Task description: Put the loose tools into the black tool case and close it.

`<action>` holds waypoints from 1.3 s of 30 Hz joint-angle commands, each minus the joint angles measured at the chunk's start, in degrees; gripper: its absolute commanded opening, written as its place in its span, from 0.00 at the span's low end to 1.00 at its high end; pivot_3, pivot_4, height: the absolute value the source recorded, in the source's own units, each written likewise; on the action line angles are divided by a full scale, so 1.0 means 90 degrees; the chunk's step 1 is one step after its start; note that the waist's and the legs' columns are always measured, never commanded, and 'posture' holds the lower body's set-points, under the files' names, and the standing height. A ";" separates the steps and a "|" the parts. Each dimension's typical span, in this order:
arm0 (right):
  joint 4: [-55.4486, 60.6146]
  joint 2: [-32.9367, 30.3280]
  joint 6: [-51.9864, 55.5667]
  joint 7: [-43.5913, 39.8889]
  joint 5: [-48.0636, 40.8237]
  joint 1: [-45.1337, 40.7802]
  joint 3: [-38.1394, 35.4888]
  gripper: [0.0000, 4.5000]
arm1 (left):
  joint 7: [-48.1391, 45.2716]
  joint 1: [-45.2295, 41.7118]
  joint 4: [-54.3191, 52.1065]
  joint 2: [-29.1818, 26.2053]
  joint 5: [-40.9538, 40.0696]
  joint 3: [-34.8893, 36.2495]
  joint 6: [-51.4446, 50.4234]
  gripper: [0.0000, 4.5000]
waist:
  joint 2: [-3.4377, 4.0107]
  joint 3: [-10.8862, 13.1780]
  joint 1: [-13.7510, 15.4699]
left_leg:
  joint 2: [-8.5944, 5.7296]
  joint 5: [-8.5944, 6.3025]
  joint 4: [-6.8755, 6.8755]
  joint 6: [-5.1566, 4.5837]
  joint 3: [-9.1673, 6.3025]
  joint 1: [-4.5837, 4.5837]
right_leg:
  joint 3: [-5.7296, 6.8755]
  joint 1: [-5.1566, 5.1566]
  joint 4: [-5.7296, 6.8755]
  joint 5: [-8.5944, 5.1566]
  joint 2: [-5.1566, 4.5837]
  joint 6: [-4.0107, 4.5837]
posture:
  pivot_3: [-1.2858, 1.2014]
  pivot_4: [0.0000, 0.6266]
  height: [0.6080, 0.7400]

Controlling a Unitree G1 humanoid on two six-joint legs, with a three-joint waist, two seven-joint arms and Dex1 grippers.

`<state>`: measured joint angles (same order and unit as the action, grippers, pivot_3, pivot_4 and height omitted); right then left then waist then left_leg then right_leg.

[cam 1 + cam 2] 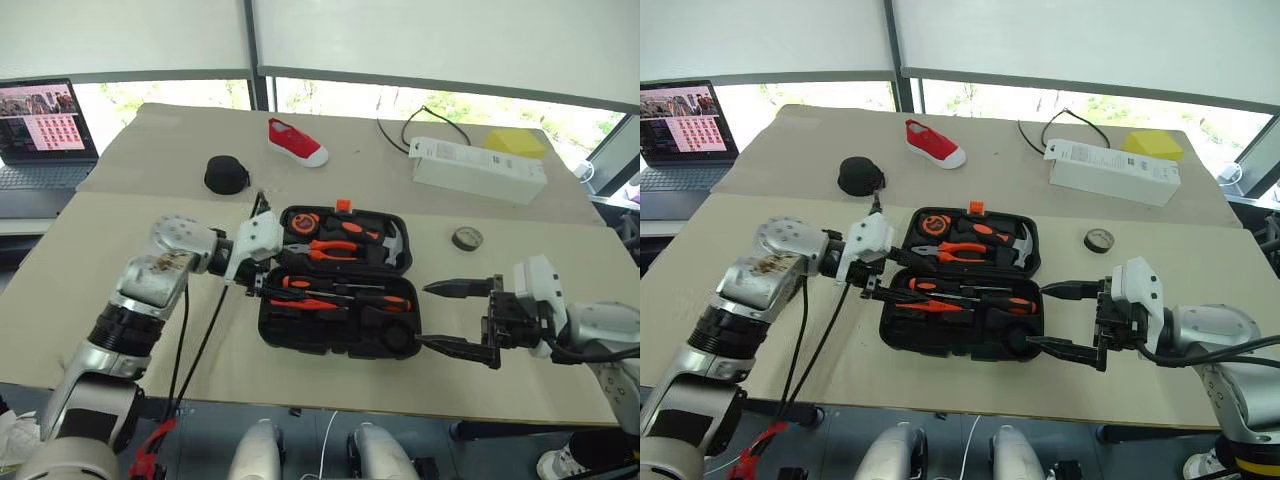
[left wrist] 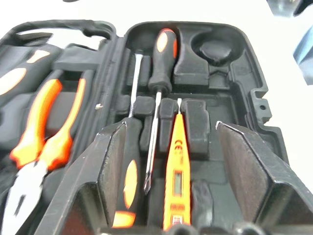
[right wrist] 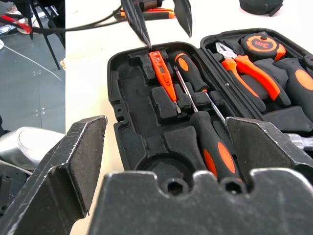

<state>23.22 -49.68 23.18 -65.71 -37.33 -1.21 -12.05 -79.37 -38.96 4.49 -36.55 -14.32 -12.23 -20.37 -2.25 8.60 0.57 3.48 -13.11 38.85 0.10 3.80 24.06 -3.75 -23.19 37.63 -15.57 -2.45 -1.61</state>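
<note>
The black tool case [image 1: 385, 335] lies open at the middle of the table, lid half away from me. In its near half lie two slim screwdrivers [image 2: 164, 54] [image 3: 215, 147] and a flat orange pointed tool [image 2: 177, 166], side by side in the moulded slots. My left gripper [image 1: 262, 280] hovers at the case's left end, open, its fingers [image 2: 115, 166] straddling the orange tool and a screwdriver handle without holding anything. My right gripper [image 1: 425, 314] stands wide open just off the case's right end, pointing at it, with nothing between its fingers.
The lid half holds orange pliers [image 1: 330, 250], a tape measure [image 1: 303, 221] and a hammer [image 1: 393, 240]. A small black round pouch [image 1: 226, 175], a red shoe [image 1: 297, 141], a white box [image 1: 478, 168] and a tape roll [image 1: 467, 238] sit beyond. A laptop [image 1: 40, 130] stands far left.
</note>
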 commanded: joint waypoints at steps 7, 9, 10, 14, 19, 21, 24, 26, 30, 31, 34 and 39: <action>0.0003 0.0287 -0.0242 0.0056 -0.0053 -0.0068 -0.0198 1.00 | 0.0230 0.0755 0.0831 0.0506 0.0055 0.0081 0.1200 0.01 | -0.0001 0.0000 0.0015 | 0.0001 0.0000 0.0007 0.0000 -0.0001 0.0006 | 0.0000 -0.0005 0.0006 0.0001 0.0001 0.0000 | 0.52 0.24 1.00; 0.0018 0.0299 -0.0232 0.0083 -0.0056 -0.0066 -0.0191 1.00 | 0.0384 0.0766 0.1086 0.0560 0.0277 -0.0017 0.1414 0.01 | -0.0001 0.0000 0.0013 | 0.0000 0.0000 0.0007 0.0000 -0.0001 0.0002 | 0.0000 -0.0001 0.0006 0.0001 0.0000 -0.0001 | 0.52 0.24 1.00; 0.0038 0.0308 -0.0217 0.0107 -0.0062 -0.0068 -0.0179 1.00 | 0.0469 0.0758 0.1202 0.0587 0.0384 -0.0054 0.1475 0.01 | -0.0001 0.0000 0.0013 | 0.0000 0.0000 0.0006 0.0000 -0.0001 0.0002 | 0.0000 -0.0001 0.0005 0.0001 0.0000 -0.0001 | 0.52 0.24 1.00; 0.0174 0.0336 -0.0137 0.0206 -0.0107 -0.0041 -0.0167 1.00 | 0.0432 0.0821 0.1314 0.0610 0.0574 -0.0216 0.1667 0.01 | 0.0000 0.0000 0.0013 | 0.0000 0.0000 0.0006 0.0000 -0.0001 0.0001 | 0.0000 0.0000 0.0006 0.0001 0.0001 -0.0001 | 0.52 0.24 1.00; 0.0256 0.0334 -0.0049 0.0317 -0.0162 -0.0052 -0.0150 1.00 | 0.0510 0.0966 0.1236 0.0462 0.0864 -0.0455 0.1307 0.01 | 0.0003 -0.0003 0.0011 | 0.0000 0.0000 0.0006 0.0000 0.0000 -0.0009 | 0.0000 0.0009 0.0008 0.0001 0.0000 -0.0001 | 0.52 0.24 1.00; 0.0255 0.0342 -0.0030 0.0339 -0.0165 -0.0062 -0.0143 1.00 | 0.0699 0.1027 0.1166 0.0460 0.0941 -0.0477 0.1061 0.01 | 0.0004 -0.0004 0.0006 | 0.0000 0.0000 0.0005 0.0000 0.0000 -0.0020 | -0.0002 0.0015 0.0010 0.0001 0.0000 -0.0001 | 0.52 0.24 1.00; 0.0246 0.0412 -0.0037 0.0395 -0.0207 -0.0070 -0.0167 1.00 | 0.0962 0.1293 0.0775 0.0467 0.0603 -0.0110 0.0896 0.01 | 0.0013 -0.0013 0.0001 | 0.0000 0.0000 0.0004 0.0000 0.0001 -0.0034 | -0.0005 0.0025 0.0013 0.0001 0.0001 -0.0001 | 0.52 0.24 1.00; 0.0174 0.0528 -0.0208 0.0347 -0.0246 -0.0031 -0.0260 1.00 | 0.1440 0.1582 0.0475 0.0628 0.0109 0.0618 0.0924 0.01 | 0.0014 -0.0014 -0.0010 | 0.0001 0.0000 0.0004 0.0000 0.0002 -0.0038 | -0.0006 0.0028 0.0016 0.0001 0.0001 -0.0001 | 0.52 0.24 1.00; -0.0365 0.0777 -0.1370 -0.0114 0.0196 0.0225 -0.0554 1.00 | 0.1901 0.2556 -0.0206 0.0470 -0.0614 0.2101 0.1430 0.34 | 0.0009 -0.0010 -0.0067 | 0.0013 0.0000 0.0003 0.0000 -0.0003 -0.0029 | -0.0014 0.0006 0.0033 0.0001 0.0005 0.0000 | 0.52 0.24 1.00; -0.0482 0.0809 -0.1572 -0.0191 0.0252 0.0272 -0.0604 1.00 | 0.1898 0.2835 -0.0421 0.0392 -0.0807 0.2405 0.1476 0.42 | 0.0009 -0.0010 -0.0079 | 0.0014 0.0000 0.0001 0.0001 -0.0005 -0.0029 | -0.0013 0.0006 0.0032 0.0001 0.0005 0.0000 | 0.52 0.24 1.00; -0.0761 0.0955 -0.2181 -0.0283 0.0445 0.0282 -0.0629 1.00 | 0.1948 0.4113 -0.1197 0.0105 -0.1360 0.3507 0.1305 0.62 | 0.0009 -0.0010 -0.0155 | 0.0015 0.0000 -0.0001 0.0001 0.0001 -0.0033 | -0.0014 0.0005 0.0035 0.0001 0.0002 0.0001 | 0.52 0.24 1.00; -0.0924 0.1291 -0.2608 -0.0537 0.0325 0.0298 -0.0430 1.00 | 0.2354 0.6127 -0.1513 0.0293 -0.1687 0.5196 0.1598 1.00 | 0.0010 -0.0009 -0.0173 | 0.0031 -0.0003 -0.0014 0.0002 0.0001 -0.0061 | -0.0025 0.0016 0.0029 0.0001 -0.0002 0.0006 | 0.52 0.24 1.00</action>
<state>14.31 -39.30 2.83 -69.76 -33.46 1.75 -16.05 -60.74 12.67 -7.84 -35.16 -27.28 27.49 -7.78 -2.15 8.52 -0.99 3.75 -13.14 38.72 0.12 3.85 23.48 -3.98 -23.03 37.91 -15.58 -2.49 -1.55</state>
